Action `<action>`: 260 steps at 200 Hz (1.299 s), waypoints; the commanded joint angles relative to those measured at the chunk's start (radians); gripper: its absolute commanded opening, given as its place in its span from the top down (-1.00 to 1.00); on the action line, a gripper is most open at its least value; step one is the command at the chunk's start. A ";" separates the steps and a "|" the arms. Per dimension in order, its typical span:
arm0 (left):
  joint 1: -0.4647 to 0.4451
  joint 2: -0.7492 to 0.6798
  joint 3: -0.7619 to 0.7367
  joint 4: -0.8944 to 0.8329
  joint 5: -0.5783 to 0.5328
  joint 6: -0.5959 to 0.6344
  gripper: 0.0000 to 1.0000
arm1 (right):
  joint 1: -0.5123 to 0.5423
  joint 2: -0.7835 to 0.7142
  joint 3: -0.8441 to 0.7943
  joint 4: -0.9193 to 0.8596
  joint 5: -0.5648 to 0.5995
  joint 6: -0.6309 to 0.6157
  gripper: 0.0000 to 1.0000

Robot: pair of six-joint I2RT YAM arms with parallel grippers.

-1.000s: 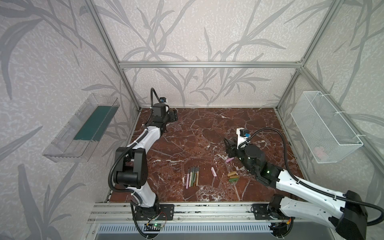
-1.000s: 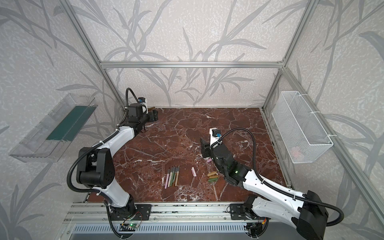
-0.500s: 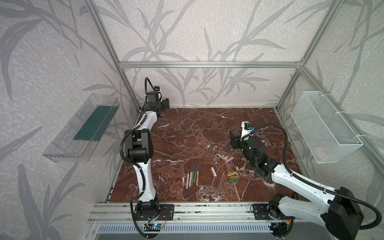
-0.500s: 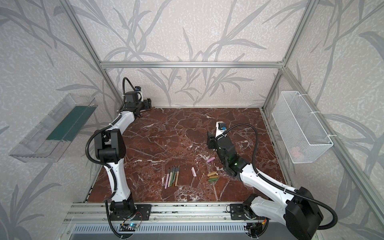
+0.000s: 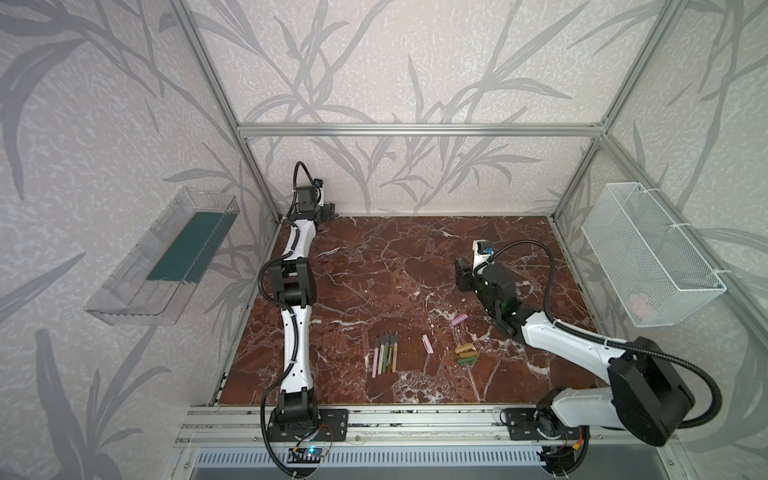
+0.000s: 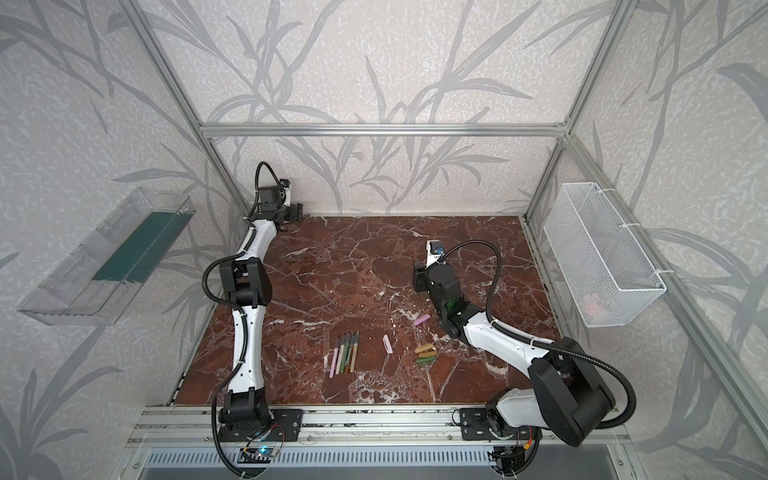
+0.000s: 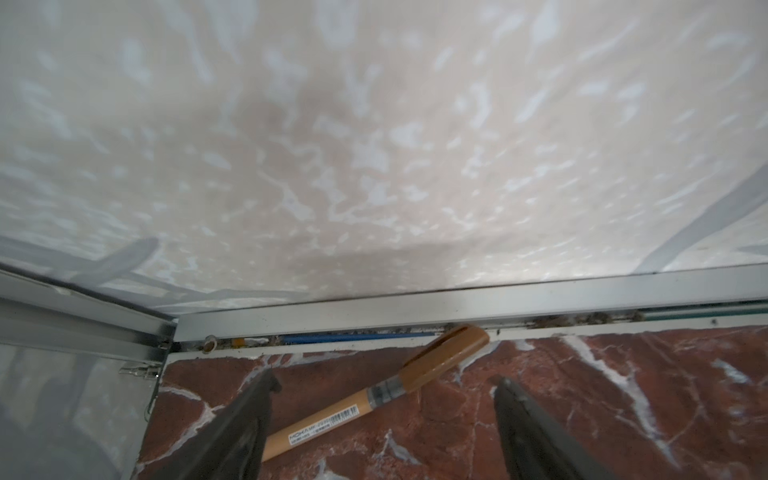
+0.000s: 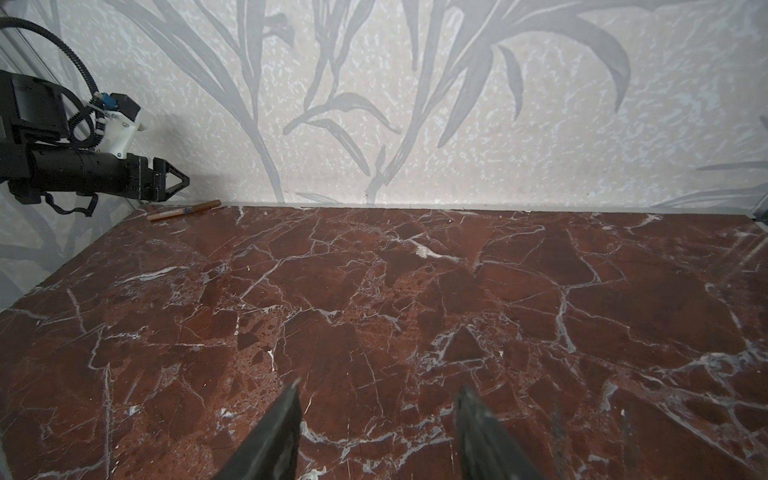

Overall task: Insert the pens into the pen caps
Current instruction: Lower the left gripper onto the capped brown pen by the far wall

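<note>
The left pincer [image 7: 386, 382] is held spread over a capped tan pen [image 7: 328, 422] at the tabletop [image 8: 374, 291] corner; the right pincer [image 8: 381, 390] is seen spread above bare tabletop.

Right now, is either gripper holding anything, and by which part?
Nothing is held. The left gripper stands open over a capped tan pen lying by the back wall; the right gripper is open above bare table.

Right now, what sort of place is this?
Most likely a robot test cell: an aluminium frame encloses a marble-patterned tabletop, and the left arm and right arm are mounted on a rail at its front edge.
</note>
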 commanded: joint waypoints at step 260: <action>0.089 0.022 -0.073 -0.025 0.327 -0.634 -0.68 | -0.016 -0.037 0.023 0.064 -0.096 0.056 -0.16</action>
